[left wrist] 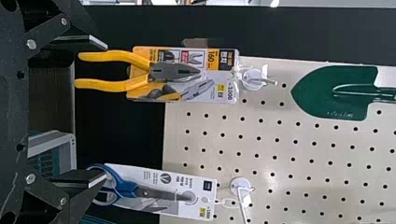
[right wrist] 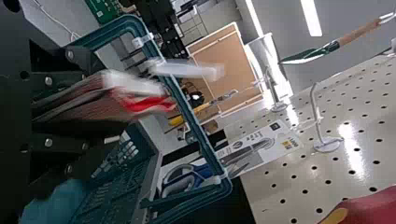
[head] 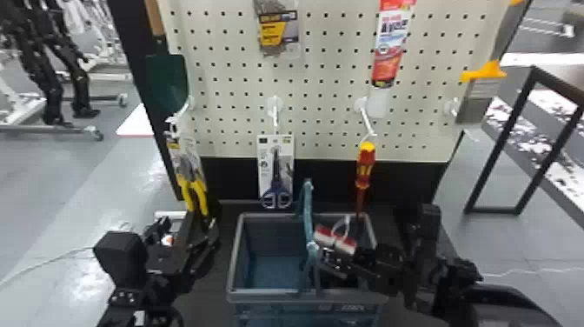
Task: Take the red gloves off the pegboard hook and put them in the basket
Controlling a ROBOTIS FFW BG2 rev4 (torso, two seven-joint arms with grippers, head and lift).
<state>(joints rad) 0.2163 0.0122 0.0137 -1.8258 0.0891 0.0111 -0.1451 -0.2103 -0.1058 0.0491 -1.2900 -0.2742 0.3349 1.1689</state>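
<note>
The red gloves are over the right half of the basket, beside its raised handle, with my right gripper opening to let go of them. In the right wrist view, the folded gloves stick out from the right gripper towards the basket's handle; a pale loop hangs off them. My left gripper is left of the basket, below the hanging pliers. Its fingers stand wide apart with nothing between them, as the left gripper in the left wrist view confirms.
Along the pegboard hang pliers, scissors and a red screwdriver, the last close above the basket's back right rim. Higher up are a green trowel, a tube and a saw.
</note>
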